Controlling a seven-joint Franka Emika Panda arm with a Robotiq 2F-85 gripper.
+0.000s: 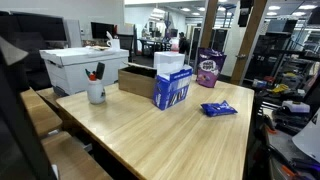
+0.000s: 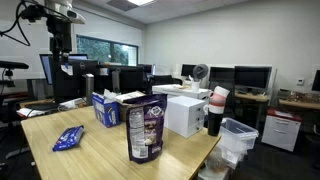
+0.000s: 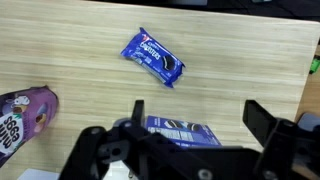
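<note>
Packet (image 3: 153, 57) lies flat on the table (image 3: 240, 60), apart from the box (image 3: 180, 130) and bag (image 3: 25, 118); with the gripper (image 3: 192, 115) high above, wide open and empty, its fingers should be centred across the short side before being lowered

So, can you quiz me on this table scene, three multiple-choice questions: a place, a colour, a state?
1. Where does the small blue packet lie? A on the floor; B flat on the table; C on a chair.
2. What colour is the upright snack bag? A purple; B green; C orange.
3. How is the tool? A shut on the packet; B shut on the bag; C open, empty.
Answers: B, bare wood surrounds it; A, its front shows purple; C, the wrist view shows it spread wide with nothing between.
</note>
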